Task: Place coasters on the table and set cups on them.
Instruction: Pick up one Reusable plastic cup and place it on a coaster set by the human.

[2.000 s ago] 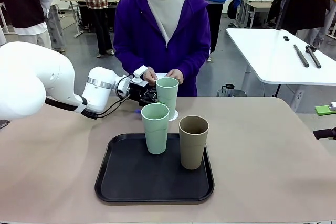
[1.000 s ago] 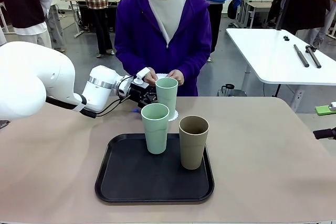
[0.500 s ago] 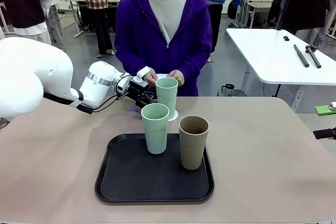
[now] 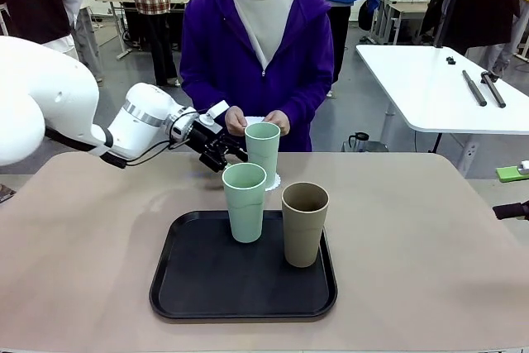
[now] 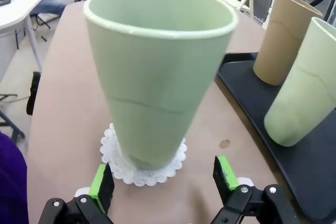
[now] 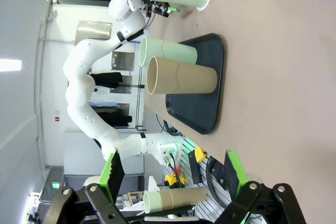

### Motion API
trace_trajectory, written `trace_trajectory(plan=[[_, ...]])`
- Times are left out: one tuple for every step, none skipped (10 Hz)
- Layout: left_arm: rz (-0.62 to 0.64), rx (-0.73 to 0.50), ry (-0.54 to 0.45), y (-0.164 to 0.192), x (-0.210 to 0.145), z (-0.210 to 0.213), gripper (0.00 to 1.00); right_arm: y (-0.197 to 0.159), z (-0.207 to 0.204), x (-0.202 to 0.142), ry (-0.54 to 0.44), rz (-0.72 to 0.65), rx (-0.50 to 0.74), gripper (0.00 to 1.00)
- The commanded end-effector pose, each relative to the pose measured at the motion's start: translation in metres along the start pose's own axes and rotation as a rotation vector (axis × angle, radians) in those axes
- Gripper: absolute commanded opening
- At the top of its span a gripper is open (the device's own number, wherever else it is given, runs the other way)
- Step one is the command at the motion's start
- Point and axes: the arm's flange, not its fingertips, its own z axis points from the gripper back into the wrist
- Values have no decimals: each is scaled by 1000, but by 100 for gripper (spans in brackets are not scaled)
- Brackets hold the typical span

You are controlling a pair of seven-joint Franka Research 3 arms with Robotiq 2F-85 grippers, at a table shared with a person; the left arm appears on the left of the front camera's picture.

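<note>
Left arm has pulled back toward the robot's left since two seconds ago; cups unchanged. Left end effector (image 4: 223, 153) is wide, just beside the far mint cup (image 4: 263, 150). In the wrist view its green pads sit short of the cup base, no contact. That cup stands upright on a white doily coaster (image 5: 118, 163) on the bench (image 4: 430, 237), just beyond the black tray (image 4: 190, 287). Second mint cup (image 4: 245, 202) and brown cup (image 4: 305, 223) stand on the tray. Right end effector (image 6: 172, 174) is wide, nothing in it. Person's hands (image 4: 235, 120) hold something white behind the far cup.
</note>
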Motion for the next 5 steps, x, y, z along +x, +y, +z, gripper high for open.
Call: trace_trajectory(plan=[[77, 22, 156, -46, 23, 19, 100, 0, 0, 3, -12, 7, 23, 100], [162, 70, 265, -64, 39, 31, 100, 0, 0, 3, -12, 7, 23, 100], [237, 131, 384, -82, 56, 40, 100, 0, 0, 3, -12, 7, 23, 100], [296, 190, 482, -98, 72, 47, 100, 0, 0, 3, -12, 7, 23, 100], [346, 226, 562, -115, 88, 54, 100, 0, 0, 3, -12, 7, 23, 100]])
